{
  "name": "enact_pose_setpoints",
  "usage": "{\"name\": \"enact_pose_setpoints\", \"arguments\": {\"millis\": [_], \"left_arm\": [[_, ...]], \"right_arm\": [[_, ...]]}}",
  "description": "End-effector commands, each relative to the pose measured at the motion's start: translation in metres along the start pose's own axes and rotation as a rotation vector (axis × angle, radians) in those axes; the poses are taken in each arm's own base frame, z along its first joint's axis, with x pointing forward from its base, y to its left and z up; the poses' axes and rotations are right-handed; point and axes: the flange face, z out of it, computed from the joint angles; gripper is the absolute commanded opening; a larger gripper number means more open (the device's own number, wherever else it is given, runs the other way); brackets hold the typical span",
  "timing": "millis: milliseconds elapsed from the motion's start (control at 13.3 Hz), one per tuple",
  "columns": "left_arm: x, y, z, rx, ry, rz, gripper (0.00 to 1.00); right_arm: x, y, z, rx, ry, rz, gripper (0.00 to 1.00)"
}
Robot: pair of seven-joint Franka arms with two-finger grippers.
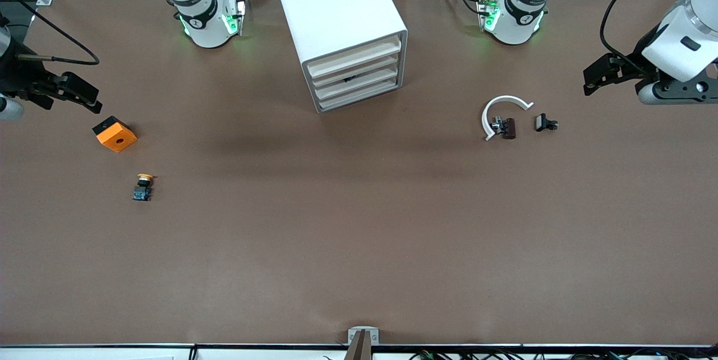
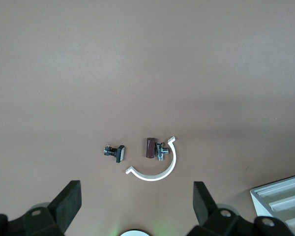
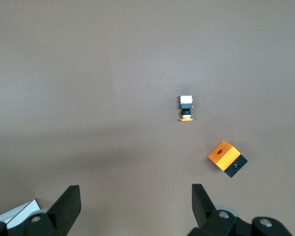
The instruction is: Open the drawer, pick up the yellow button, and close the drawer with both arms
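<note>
The white drawer cabinet (image 1: pixel 342 29) stands at the back middle of the table, and all its drawers (image 1: pixel 359 77) look shut. The button (image 1: pixel 143 186) lies out on the table toward the right arm's end, with a yellow-orange cap, black middle and blue base. It also shows in the right wrist view (image 3: pixel 187 109). My right gripper (image 1: pixel 92 99) hangs open and empty above the table's right-arm end, well clear of the orange block (image 1: pixel 115 133). My left gripper (image 1: pixel 588 81) hangs open and empty above the left-arm end. Both pairs of fingers stand wide apart in the wrist views (image 2: pixel 136 189) (image 3: pixel 134 189).
The orange block with a hole (image 3: pixel 226 157) sits farther from the front camera than the button. Toward the left arm's end lie a white C-shaped ring (image 1: pixel 505 107), a dark brown and metal part (image 1: pixel 505 127) and a small black clip (image 1: pixel 545 123). They also show in the left wrist view.
</note>
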Motion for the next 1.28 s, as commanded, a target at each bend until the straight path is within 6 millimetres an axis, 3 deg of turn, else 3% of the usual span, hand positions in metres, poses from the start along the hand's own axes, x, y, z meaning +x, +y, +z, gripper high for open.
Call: {"name": "enact_pose_setpoints", "arguments": {"millis": [0, 301, 527, 829, 1205], "left_arm": [[-0.007, -0.007, -0.003, -0.008, 0.006, -0.001, 1.0], [-0.007, -0.006, -0.007, 0.011, 0.019, 0.004, 1.0], [-0.005, -0.009, -0.009, 0.037, 0.044, 0.005, 1.0], [-0.003, -0.029, -0.016, 0.015, 0.059, 0.023, 1.0], [-0.003, -0.04, -0.019, 0.012, 0.054, 0.028, 1.0]], "right_arm": [[-0.005, 0.0, -0.014, 0.018, -0.004, 0.011, 1.0], [-0.008, 0.013, -0.019, 0.014, -0.045, 0.027, 1.0], [-0.009, 0.005, -0.02, 0.016, -0.045, 0.014, 1.0], [-0.011, -0.009, -0.017, 0.012, -0.057, -0.014, 1.0], [-0.011, -0.008, -0.017, 0.012, -0.059, -0.011, 1.0]]}}
